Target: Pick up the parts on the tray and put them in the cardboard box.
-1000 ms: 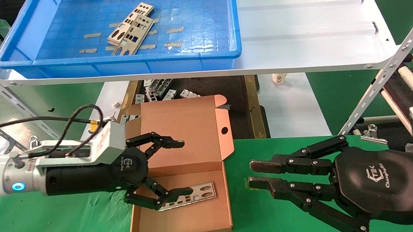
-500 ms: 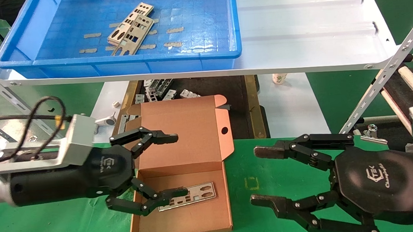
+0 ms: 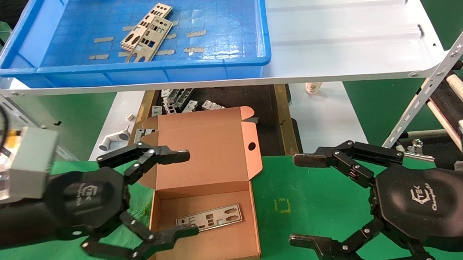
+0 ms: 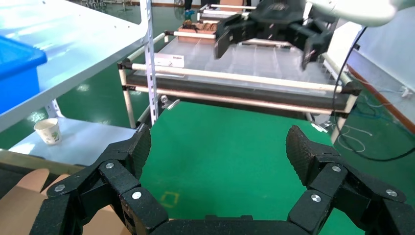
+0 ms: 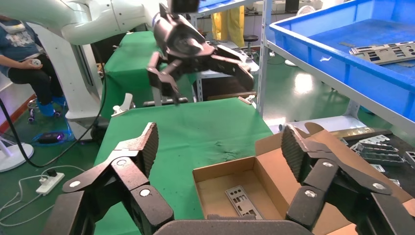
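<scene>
My left gripper (image 3: 186,191) hangs at the left edge of the cardboard box (image 3: 217,166), jaws spread wide, nothing between them. One finger sits over the raised lid at the far side; the other reaches in over the near left part of the box floor. It touches no plate.

One part (image 3: 209,217) lies flat on the box floor, toward the middle, long side running left to right. The right wrist view shows it too (image 5: 241,199), alone in the box.

More parts (image 3: 147,32) lie overlapping in the blue tray (image 3: 153,66), left of its centre, on the grid floor among tan tape patches. The tray sits on the white shelf (image 3: 341,33), far from me and above the box.

My right gripper (image 3: 302,199) is on the right, over the green cloth (image 3: 294,186), well apart from the box. Its jaws are spread wide as well, empty.

Small grey brackets (image 3: 182,101) lie scattered on the dark surface beyond the box. A paper cup (image 3: 313,87) stands under the shelf edge.
</scene>
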